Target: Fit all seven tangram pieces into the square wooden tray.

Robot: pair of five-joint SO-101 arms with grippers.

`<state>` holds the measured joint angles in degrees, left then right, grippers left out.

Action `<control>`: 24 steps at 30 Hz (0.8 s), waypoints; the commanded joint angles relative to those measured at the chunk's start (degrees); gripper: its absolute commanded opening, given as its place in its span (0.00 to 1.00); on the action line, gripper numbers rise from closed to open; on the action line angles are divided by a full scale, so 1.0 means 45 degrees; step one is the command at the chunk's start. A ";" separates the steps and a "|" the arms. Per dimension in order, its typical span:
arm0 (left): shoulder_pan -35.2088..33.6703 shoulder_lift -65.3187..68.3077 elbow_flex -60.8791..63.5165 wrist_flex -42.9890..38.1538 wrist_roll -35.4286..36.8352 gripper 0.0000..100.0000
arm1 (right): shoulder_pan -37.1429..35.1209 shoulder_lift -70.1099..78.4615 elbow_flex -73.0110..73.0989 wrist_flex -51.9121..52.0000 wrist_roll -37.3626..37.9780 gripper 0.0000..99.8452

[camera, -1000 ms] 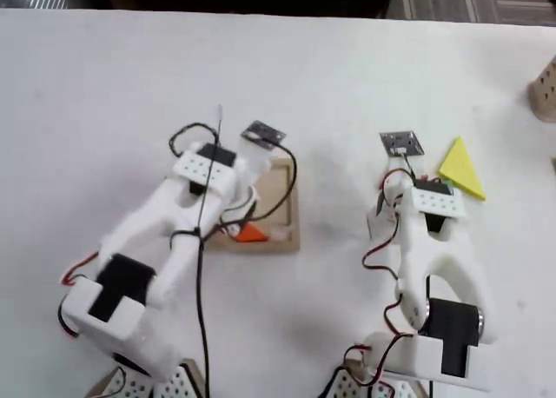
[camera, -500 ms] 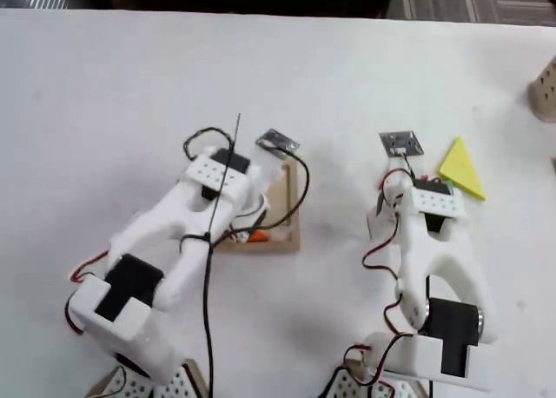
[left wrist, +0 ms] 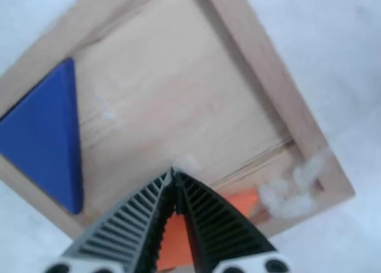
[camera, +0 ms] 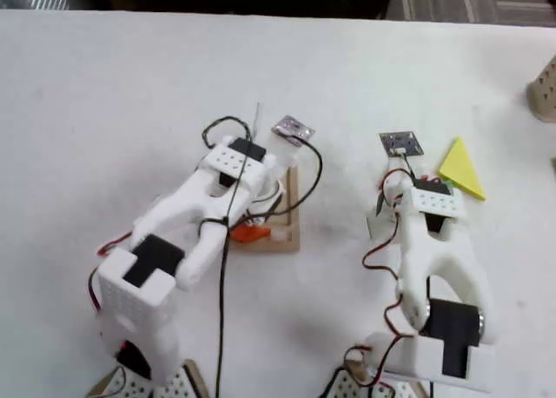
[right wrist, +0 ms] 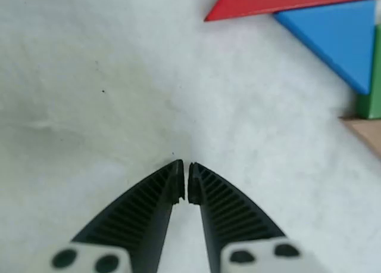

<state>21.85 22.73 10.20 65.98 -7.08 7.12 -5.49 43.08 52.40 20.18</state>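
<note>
The square wooden tray (camera: pixel 294 217) lies left of the table's middle, with the left arm above it. In the left wrist view a blue triangle (left wrist: pixel 43 136) lies flat in one corner of the tray (left wrist: pixel 256 64). An orange piece (left wrist: pixel 235 202) lies at the tray's near rim, partly hidden behind my left gripper (left wrist: pixel 175 176), which is shut just above the tray floor. The orange piece (camera: pixel 250 233) also peeks out beside the arm. My right gripper (right wrist: pixel 184 167) hangs shut over bare table. Beyond it lie a red piece (right wrist: pixel 286 0), a blue triangle (right wrist: pixel 340 39) and a green piece (right wrist: pixel 372 88). A yellow triangle (camera: pixel 463 167) lies beside the right arm.
A tan wooden object (camera: pixel 545 89) stands at the table's far right edge. White cloth covers the table, with open room at the back and far left. Both arm bases stand at the front edge.
The left arm has swung right and forward over the tray, uncovering the orange piece again. The right arm has kept still.
</note>
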 commanded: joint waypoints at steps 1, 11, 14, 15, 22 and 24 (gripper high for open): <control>0.0068 -0.0342 -0.0488 -0.0020 0.0742 0.02 | 0.0010 -0.0498 -0.0039 -0.0166 0.0137 0.02; -0.1729 -0.7590 0.3536 -0.0371 0.0899 0.02 | -0.0049 -0.0498 0.0059 -0.0361 0.0137 0.02; -0.2081 -0.9915 0.5411 -0.0762 0.0899 0.02 | -0.0049 -0.0498 0.0098 -0.0518 0.0117 0.02; -0.2100 -1.0559 0.5998 -0.0762 0.0899 0.02 | -0.0049 -0.0498 0.0098 -0.0518 0.0117 0.02; -0.1534 -1.1810 0.9963 -0.2442 0.0918 0.02 | -0.0049 -0.0498 0.0254 -0.0518 0.0098 0.02; -0.1065 -1.1810 1.0081 -0.2462 0.0957 0.02 | -0.0049 -0.0498 0.0254 -0.0537 0.0098 0.02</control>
<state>13.67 -28.00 53.36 57.98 -3.47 7.03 -5.49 44.48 50.81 20.18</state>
